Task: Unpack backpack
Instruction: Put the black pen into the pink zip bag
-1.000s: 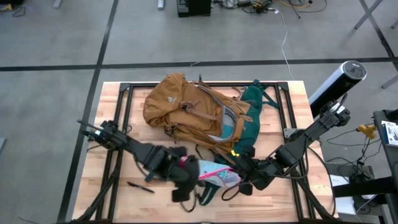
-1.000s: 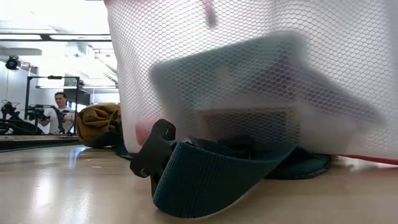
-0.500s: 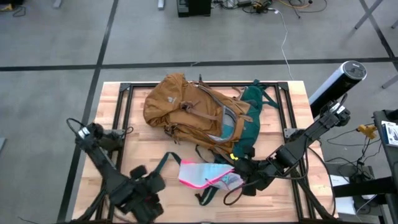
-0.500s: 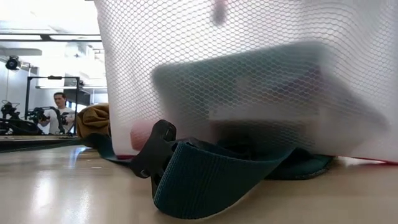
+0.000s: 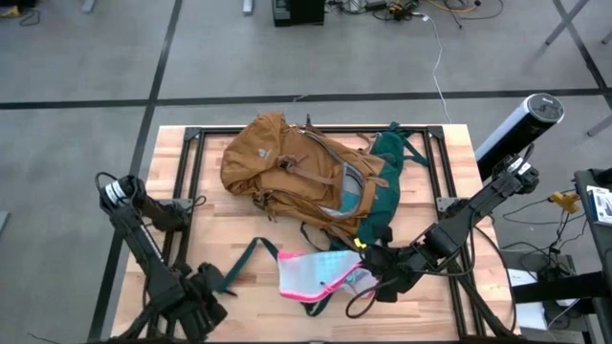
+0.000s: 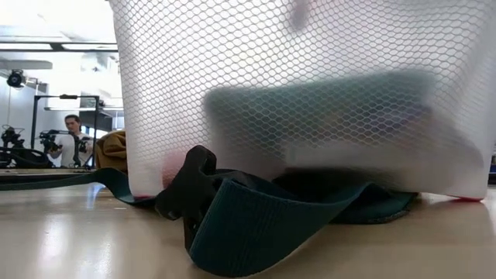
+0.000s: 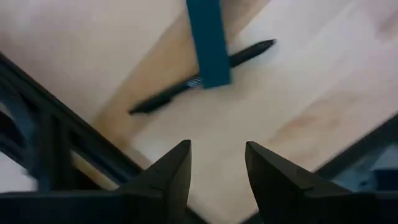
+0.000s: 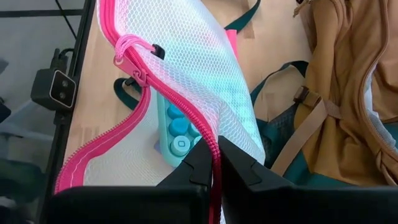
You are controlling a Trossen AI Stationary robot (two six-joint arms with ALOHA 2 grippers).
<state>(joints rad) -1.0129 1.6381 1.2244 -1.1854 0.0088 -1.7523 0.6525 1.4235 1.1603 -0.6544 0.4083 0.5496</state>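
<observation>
The mustard-tan backpack lies on its side at the table's middle, its green back panel toward the right. A white mesh pouch with a pink zipper sits near the front edge, with a teal item inside it. My right gripper is shut on the pouch. My left gripper hangs open, pointing down, over the near left corner. Below it a black pen lies on the wood, and a teal strap runs across the pen. The fingers touch nothing. My right gripper pinches the pouch's pink zipper edge between its two fingers. The fingers come slanting down from the table's right. The mesh spreads away from the fingers with the zipper open, and the pouch's lower edge reaches down to the table.
A teal strap with a black buckle lies under the pouch at the front. A black metal frame runs around the tabletop. A white cylinder stands off the right edge. A person stands far behind the table.
My left gripper has gone from the pouch's left end toward the table's near left corner and down, rolling as it went, and now hangs over the pen. The pouch's left end has dropped and the mesh has spread out. My right gripper stays on the zipper edge.
</observation>
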